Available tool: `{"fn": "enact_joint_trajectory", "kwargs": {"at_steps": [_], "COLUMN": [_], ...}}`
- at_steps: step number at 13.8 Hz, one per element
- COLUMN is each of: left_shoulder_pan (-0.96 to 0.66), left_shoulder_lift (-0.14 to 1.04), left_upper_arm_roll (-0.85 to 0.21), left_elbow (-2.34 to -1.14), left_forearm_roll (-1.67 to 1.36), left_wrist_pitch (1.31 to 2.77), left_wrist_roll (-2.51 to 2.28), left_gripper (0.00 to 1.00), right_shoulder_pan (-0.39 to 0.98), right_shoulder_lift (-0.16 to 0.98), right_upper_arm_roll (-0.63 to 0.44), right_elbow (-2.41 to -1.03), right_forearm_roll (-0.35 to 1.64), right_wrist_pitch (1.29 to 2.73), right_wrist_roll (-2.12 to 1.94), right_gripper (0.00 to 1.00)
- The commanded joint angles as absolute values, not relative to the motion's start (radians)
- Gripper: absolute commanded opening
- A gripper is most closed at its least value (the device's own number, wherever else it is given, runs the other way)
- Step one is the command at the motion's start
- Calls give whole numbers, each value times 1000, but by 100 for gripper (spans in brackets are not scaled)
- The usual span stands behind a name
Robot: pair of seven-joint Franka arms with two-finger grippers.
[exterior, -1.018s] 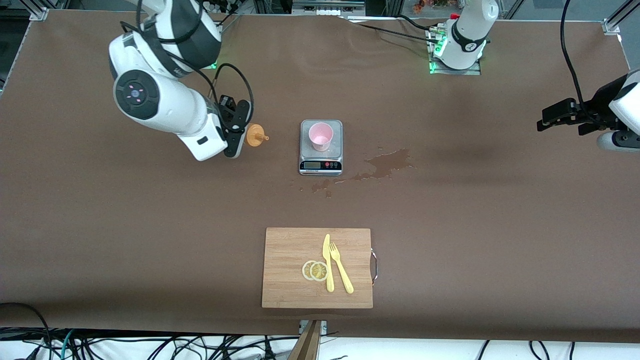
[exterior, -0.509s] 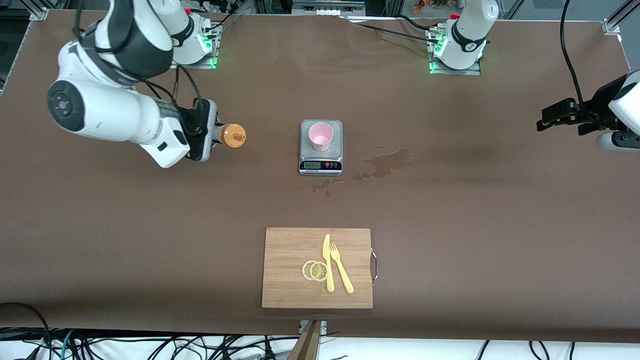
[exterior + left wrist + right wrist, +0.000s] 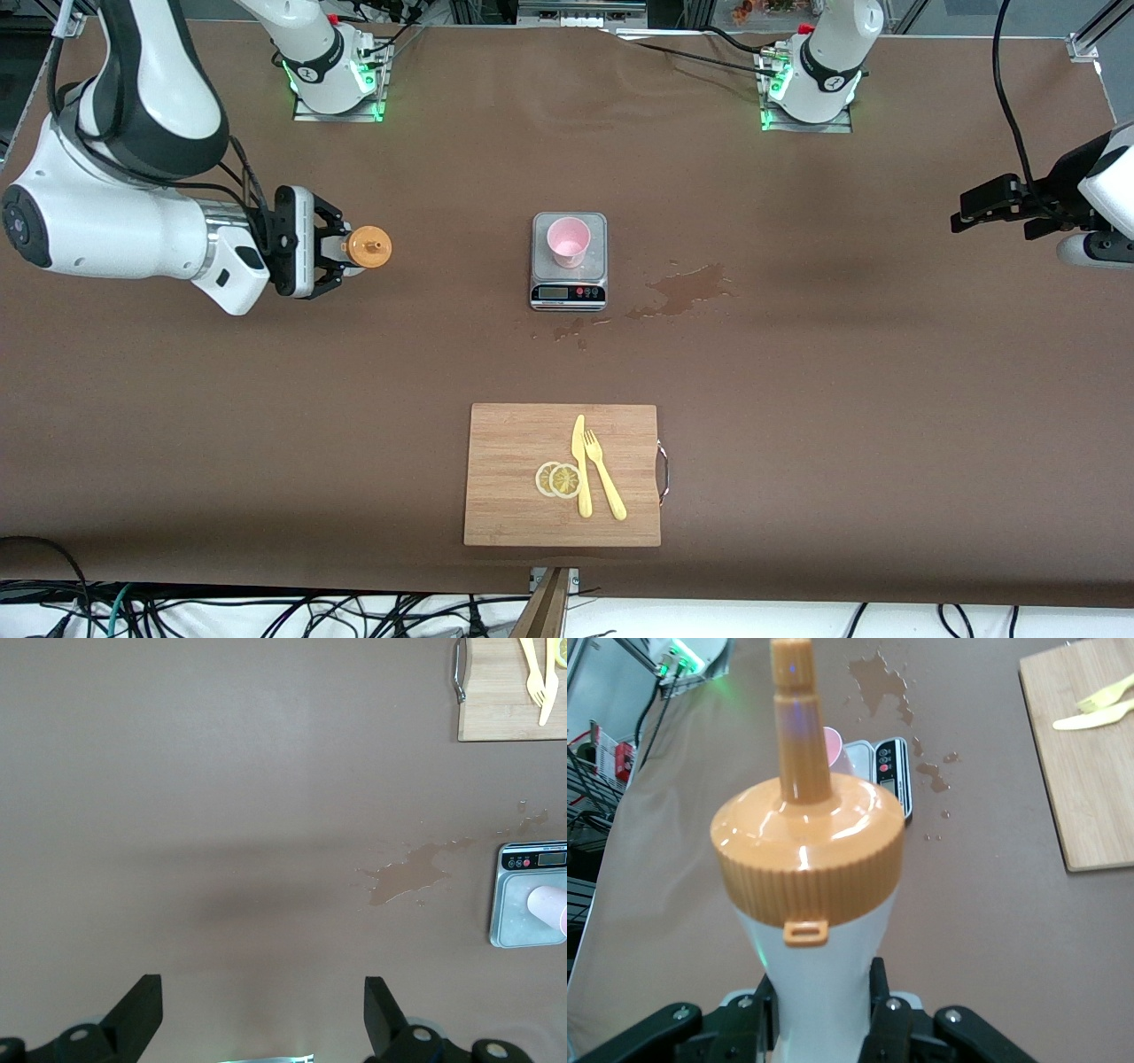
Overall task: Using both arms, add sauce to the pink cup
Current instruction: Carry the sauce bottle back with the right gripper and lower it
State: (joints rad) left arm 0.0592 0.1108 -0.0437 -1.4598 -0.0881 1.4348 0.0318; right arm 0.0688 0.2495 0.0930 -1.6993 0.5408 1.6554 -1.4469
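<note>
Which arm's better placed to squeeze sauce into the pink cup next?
Right. Its tool is shut on the squeeze bottle, held above the table toward the right arm's end. The pink cup sits on the scale. The left tool waits open and empty at the table's edge.

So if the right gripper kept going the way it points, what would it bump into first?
Hard to say. The right gripper is shut on the squeeze bottle, but its height is unclear, and so is how steeply it points.

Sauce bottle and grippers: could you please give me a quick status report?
Right gripper shut on sauce bottle, over table. Left gripper open, waiting. Pink cup on scale. Nothing in the way.
</note>
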Motion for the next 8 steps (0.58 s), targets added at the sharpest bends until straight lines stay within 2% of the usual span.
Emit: {"fn": "enact_joint_trajectory", "kwargs": {"at_steps": [1,8], "left_shoulder_pan": [55,55], "left_shoulder_lift": [123,123], "left_upper_arm_roll": [-44,-44], "left_elbow": [-1430,-1430], "left_forearm_roll": [-78,-78], "left_wrist_pitch": [1422,1422], "left_wrist_roll": [38,38], "left_gripper": [100,100], "right_shoulder_pan": [-1,-116], "right_shoulder_lift": [210,258], "right_upper_arm_roll": [117,109], "right_elbow": [-1788,-1922], "right_forearm_roll": [616,725], "right_wrist_pitch": [1672,1698], "right_wrist_roll": [-1607,-1998], "right_gripper": [40,41]}}
